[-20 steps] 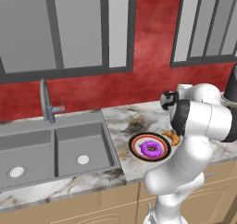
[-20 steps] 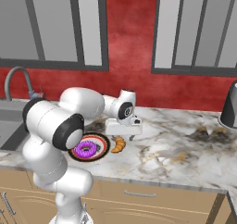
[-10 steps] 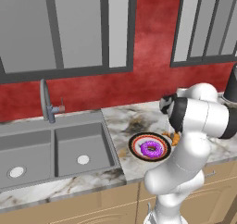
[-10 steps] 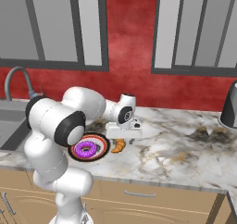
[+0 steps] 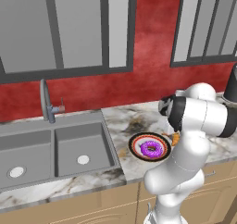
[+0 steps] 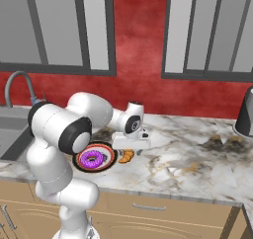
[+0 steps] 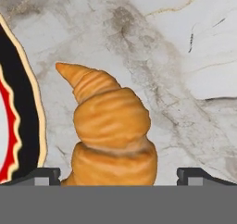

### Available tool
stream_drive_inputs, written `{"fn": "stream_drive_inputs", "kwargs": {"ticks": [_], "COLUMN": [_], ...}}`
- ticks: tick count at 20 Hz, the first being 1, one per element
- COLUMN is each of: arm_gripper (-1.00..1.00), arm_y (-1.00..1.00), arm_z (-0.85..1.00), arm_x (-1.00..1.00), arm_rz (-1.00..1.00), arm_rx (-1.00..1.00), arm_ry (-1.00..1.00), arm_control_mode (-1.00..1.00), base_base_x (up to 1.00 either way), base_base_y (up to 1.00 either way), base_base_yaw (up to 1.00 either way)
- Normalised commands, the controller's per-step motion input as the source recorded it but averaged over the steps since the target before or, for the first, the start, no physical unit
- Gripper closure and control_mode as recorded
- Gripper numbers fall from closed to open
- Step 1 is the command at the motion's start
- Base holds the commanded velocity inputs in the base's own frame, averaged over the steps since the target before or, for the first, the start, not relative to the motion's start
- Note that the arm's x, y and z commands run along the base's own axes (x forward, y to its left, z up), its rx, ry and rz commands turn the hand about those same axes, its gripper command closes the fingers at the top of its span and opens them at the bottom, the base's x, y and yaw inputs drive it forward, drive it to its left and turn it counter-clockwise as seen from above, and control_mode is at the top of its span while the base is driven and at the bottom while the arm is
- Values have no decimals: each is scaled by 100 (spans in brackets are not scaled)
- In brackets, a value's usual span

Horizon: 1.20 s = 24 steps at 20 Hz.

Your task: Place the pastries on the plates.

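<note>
Gripper (image 7: 118, 176) wide open, straddling croissant (image 7: 111, 130) lower centre, lined up for grab; donut (image 6: 92, 158) already on patterned plate (image 6: 80, 162).

I see a dark red wall (image 5: 139, 75) behind the kitchen. Grey cabinets with dark frames (image 5: 69, 28) hang high on it. Below runs a marble counter (image 6: 197, 159), white with brown and grey streaks. A grey sink (image 5: 51, 151) with two bowls sits in the counter, and a bent grey tap (image 5: 46, 100) stands behind it. Under the counter I see light wooden cupboards (image 6: 163, 213) with thin handles.
</note>
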Motion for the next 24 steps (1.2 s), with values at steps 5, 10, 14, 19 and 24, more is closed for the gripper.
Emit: {"fn": "stream_drive_inputs", "kwargs": {"ticks": [5, 10, 14, 19, 24], "arm_gripper": [100, 100, 100, 100, 100], "arm_y": [0, 0, 0, 0, 0], "arm_z": [-11, -5, 0, 19, 74], "arm_x": [0, 0, 0, 1, 0], "arm_rz": [0, 0, 0, 0, 0], "arm_rx": [0, 0, 0, 0, 0], "arm_ry": [0, 0, 0, 1, 0], "arm_control_mode": [-100, -100, -100, -100, -100], "base_base_x": [0, 0, 0, 0, 0], "base_base_y": [0, 0, 0, 0, 0], "base_base_yaw": [0, 0, 0, 0, 0]}}
